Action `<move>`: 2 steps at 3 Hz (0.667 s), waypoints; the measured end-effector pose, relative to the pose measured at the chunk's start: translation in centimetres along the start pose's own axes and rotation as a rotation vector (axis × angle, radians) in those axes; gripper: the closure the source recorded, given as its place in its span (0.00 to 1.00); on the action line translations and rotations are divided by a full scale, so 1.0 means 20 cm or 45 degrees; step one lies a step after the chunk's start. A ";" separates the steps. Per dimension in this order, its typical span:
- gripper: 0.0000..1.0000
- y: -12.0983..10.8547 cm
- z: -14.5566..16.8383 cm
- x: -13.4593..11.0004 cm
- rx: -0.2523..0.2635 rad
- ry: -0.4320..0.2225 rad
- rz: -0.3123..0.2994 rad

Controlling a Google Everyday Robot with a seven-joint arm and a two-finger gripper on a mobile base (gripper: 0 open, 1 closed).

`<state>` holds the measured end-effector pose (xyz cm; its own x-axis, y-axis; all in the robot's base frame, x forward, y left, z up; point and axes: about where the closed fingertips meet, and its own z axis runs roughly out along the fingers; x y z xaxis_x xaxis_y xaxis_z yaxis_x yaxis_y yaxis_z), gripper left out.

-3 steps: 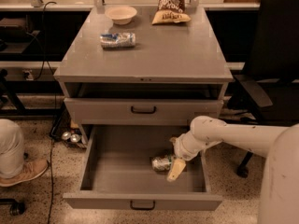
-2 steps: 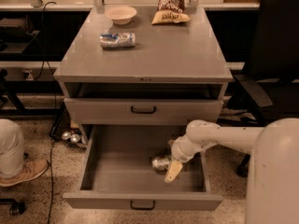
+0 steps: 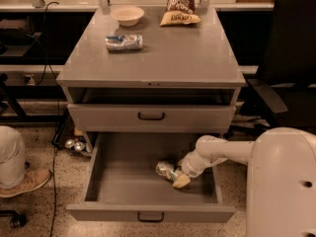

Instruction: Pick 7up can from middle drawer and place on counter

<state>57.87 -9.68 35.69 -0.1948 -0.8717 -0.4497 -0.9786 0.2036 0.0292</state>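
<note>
Speckled terrazzo floor [image 3: 39, 220], black office chair [image 3: 291, 48]

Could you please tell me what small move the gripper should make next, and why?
Probably ease the gripper closer around the small whitish-silver, green-marked can: it lies on its side in the open grey metal drawer, right beside the gripper, not yet lifted.

The rounded white robot arm [image 3: 222, 152] reaches leftward from the bulky white body [image 3: 281, 181], its pale gripper [image 3: 180, 180] angled down, low inside the open grey metal drawer [image 3: 123, 181].
</note>
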 end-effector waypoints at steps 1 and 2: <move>0.71 0.02 -0.08 0.05 0.025 -0.035 0.035; 0.99 0.10 -0.45 0.06 0.113 -0.135 0.049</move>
<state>55.05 -14.31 43.33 -0.2197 -0.8113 -0.5418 -0.9599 0.2790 -0.0286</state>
